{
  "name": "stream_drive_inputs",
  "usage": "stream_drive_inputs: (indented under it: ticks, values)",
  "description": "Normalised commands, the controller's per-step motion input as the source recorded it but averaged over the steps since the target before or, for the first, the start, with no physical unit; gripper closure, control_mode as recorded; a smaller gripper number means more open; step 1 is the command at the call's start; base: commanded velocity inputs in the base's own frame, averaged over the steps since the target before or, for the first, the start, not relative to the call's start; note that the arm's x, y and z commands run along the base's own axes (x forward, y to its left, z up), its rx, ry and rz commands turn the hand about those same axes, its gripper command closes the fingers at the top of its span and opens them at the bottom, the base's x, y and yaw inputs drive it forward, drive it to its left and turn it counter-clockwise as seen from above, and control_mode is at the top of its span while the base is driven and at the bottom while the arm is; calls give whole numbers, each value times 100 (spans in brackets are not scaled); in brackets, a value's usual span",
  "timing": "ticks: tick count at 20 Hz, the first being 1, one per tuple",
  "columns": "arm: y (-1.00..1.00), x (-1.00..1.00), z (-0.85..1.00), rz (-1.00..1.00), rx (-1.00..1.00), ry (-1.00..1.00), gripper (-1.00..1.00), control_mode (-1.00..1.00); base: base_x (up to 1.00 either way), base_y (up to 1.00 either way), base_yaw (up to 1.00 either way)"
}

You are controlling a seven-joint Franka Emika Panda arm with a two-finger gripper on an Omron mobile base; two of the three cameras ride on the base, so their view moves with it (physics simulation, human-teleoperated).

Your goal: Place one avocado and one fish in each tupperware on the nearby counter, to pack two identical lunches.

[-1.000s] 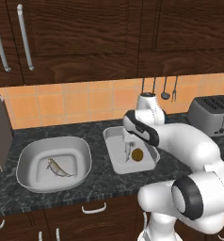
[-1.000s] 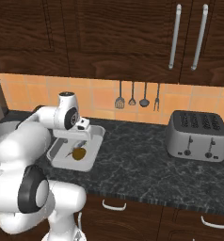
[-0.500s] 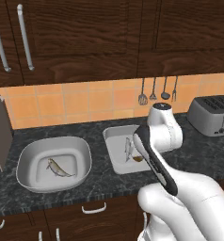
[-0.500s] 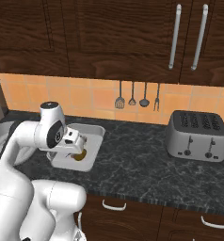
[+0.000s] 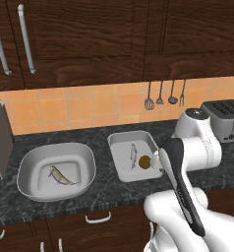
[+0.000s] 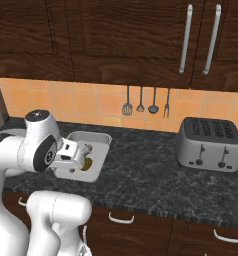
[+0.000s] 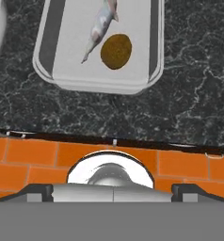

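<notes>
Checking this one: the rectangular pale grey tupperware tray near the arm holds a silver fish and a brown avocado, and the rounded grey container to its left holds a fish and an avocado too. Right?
Not quite. The rounded grey container on the dark marbled counter holds only a yellowish-brown fish; no avocado is in it, as the left base view shows. The rectangular pale grey tupperware tray does hold a silver fish and a brown avocado.

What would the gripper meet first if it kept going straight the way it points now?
Judging by the hand view, the gripper is aimed down at the tupperware, with the avocado and fish inside. It would probably meet the tray or the counter beside it first; depth is unclear.
</notes>
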Motion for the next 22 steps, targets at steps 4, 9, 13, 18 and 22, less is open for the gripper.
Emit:
stream_drive_inputs:
  ticks: [4,9,13,18,22]
  values:
    - [0,0,0,0,0,0,-100,100,-8,0,0]
    - [0,0,0,0,0,0,-100,100,-100,-67,-31]
    - [0,0,0,0,0,0,-100,100,-76,-86,-43]
    - [0,0,0,0,0,0,-100,100,-39,-98,-51]
    - [0,0,0,0,0,0,-100,100,1,-100,-28]
